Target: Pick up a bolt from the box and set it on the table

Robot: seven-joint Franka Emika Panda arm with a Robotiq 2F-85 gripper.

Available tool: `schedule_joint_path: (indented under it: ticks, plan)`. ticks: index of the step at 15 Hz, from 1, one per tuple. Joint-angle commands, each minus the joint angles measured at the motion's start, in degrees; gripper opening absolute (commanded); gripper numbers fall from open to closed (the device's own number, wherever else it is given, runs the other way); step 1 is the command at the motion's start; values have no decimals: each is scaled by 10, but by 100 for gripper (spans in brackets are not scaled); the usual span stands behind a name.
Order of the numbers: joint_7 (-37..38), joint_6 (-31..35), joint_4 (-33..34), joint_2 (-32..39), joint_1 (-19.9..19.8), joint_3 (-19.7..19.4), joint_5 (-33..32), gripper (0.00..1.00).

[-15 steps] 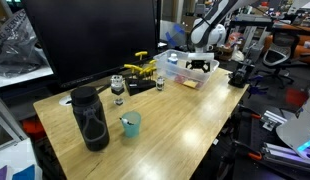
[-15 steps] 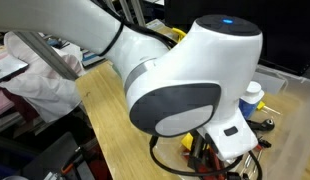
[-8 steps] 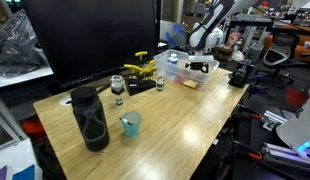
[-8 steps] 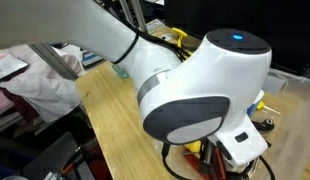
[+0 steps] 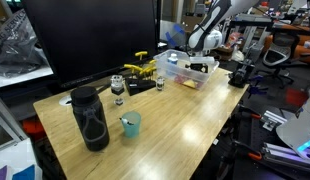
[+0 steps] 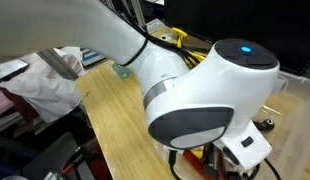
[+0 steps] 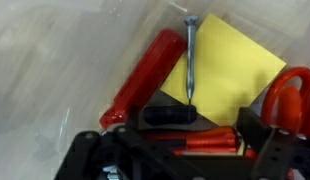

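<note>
1. As the arm's white joint housing (image 6: 210, 110) has slid toward the lower right of an exterior view over the last second, the gripper (image 5: 201, 66) has settled over the box (image 5: 175, 68), at the upper right of the table (image 5: 175, 120).
2. That puts the pick within reach. In the wrist view a long steel bolt lies in the upper middle, inside the box, partly on a yellow sheet (image 7: 235, 70) and beside a red-handled tool (image 7: 140, 80).
3. The jaws stand apart along the bottom edge, gripping nothing. The bolt's lower end sits just above them, so I judge a short advance and descent remain.
4. The housing blocks the box and gripper in that exterior view. A red object (image 7: 290, 95) is cut off at the right edge of the wrist view, and the fingertips there are dark and blurred.
</note>
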Motion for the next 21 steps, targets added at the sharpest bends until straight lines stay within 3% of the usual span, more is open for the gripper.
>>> schedule_joint_path:
  ticks: [1,12,21]
  plan:
    - [-42,21,-21,-22,-17,12,29,100]
    - [-119,47,-74,-65,-27,44,88,100]
    - [-147,56,-71,-54,-41,57,105,100]
